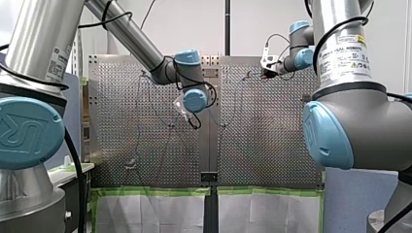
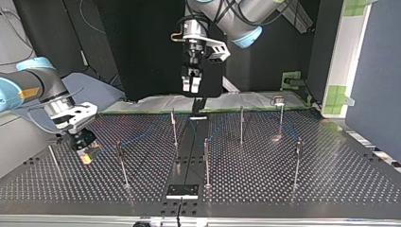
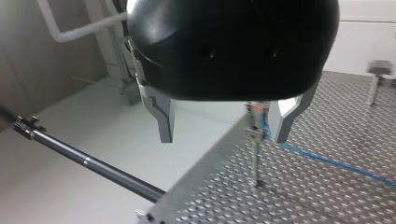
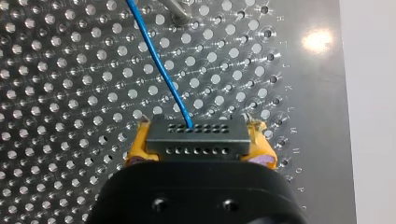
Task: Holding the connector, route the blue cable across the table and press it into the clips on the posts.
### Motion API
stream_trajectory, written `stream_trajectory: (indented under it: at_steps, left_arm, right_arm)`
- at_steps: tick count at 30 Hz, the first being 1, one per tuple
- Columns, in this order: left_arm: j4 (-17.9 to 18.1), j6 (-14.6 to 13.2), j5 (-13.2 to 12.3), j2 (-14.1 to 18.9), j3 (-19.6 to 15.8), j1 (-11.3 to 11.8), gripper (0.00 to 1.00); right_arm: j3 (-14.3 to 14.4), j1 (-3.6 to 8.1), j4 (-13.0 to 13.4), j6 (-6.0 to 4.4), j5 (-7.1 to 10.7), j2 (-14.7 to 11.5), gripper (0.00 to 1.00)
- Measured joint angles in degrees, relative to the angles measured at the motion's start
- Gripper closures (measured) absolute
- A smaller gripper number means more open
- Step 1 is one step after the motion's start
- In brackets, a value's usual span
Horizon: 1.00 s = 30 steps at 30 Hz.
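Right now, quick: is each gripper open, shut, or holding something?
My left gripper: open, holding nothing.
My right gripper: shut on the connector, the blue cable trailing from it.

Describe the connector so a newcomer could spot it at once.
Over the perforated table, at the top view's left, hangs my right gripper. Its yellow pads clamp the connector, a dark block with rows of small holes; unlike the posts, it has the blue cable ending in it.
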State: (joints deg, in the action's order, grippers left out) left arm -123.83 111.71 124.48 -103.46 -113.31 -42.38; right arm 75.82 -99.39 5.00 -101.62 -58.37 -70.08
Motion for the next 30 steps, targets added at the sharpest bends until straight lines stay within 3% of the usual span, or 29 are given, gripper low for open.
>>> stream_trajectory:
  at_steps: [13, 22, 30]
  left_arm:
    - [6.07, 0.00, -0.01, -5.53, -6.10, -0.27, 0.00]
    - [10.80, 0.00, 0.05, -5.97, -10.90, -0.30, 0.00]
    - [11.73, 0.00, 0.07, -5.98, -14.75, -0.29, 0.00]
  right_arm:
    - [0.01, 0.01, -0.01, 0.00, 0.00, 0.06, 1.00]
    - [0.01, -0.01, -0.05, 0.00, 0.00, 0.08, 1.00]
    - [0.02, -0.18, -0.07, -0.08, 0.00, 0.09, 1.00]
